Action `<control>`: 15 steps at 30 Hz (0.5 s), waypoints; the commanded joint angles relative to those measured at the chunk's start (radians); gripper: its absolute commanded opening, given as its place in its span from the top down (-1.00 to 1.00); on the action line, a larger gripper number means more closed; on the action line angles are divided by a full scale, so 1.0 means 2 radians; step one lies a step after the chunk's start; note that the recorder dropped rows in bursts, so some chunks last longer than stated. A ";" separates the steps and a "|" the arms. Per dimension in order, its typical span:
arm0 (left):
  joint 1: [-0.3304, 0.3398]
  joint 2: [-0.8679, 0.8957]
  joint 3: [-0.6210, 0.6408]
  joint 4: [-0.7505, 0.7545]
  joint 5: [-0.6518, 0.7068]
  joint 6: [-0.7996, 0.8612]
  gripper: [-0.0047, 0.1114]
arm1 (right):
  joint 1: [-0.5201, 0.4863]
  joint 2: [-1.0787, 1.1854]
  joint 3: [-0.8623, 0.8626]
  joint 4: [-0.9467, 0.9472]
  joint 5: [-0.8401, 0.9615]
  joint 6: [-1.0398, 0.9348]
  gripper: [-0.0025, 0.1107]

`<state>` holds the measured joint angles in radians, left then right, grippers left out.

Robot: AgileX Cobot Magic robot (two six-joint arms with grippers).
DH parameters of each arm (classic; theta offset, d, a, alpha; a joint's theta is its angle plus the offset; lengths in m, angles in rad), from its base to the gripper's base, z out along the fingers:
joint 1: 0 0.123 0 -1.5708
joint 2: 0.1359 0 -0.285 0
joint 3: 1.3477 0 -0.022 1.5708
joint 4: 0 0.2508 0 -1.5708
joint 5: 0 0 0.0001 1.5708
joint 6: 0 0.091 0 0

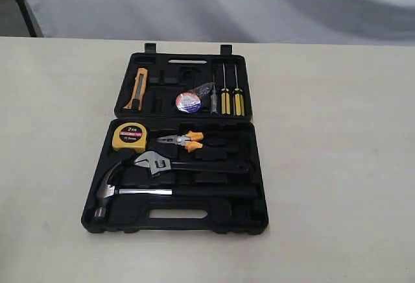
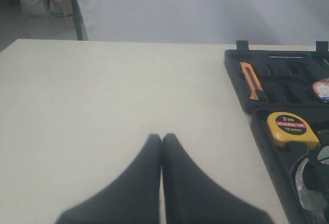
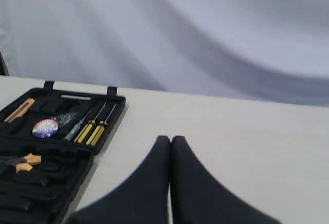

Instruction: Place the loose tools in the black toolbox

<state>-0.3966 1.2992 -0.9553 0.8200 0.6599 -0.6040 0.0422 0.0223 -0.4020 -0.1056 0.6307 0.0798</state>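
Note:
The black toolbox [image 1: 259,185] lies open in the middle of the table. In its near half rest the claw hammer [image 1: 110,189] and, above it, the adjustable wrench [image 1: 159,162]. The plastic-wrapped tape roll [image 1: 189,102] sits in the far half; it also shows in the right wrist view as the tape roll [image 3: 45,128]. Neither gripper appears in the exterior view. My left gripper [image 2: 161,137] is shut and empty over bare table, to the left of the toolbox [image 2: 252,108]. My right gripper [image 3: 170,140] is shut and empty, to the right of the toolbox [image 3: 110,121].
A yellow tape measure [image 1: 129,136] and orange-handled pliers [image 1: 185,141] lie in the near half. An orange utility knife [image 1: 138,87] and yellow-handled screwdrivers [image 1: 231,99] fill the far half. A grey cloth backdrop [image 1: 214,4] hangs behind the table.

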 commanded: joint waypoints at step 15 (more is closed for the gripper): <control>0.002 -0.004 0.005 -0.007 -0.008 -0.005 0.89 | 0.000 -0.007 0.075 0.006 -0.066 -0.004 0.96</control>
<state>-0.3966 1.2992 -0.9553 0.8200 0.6599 -0.6040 0.0422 0.0310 -0.3007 -0.0922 0.5377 0.0782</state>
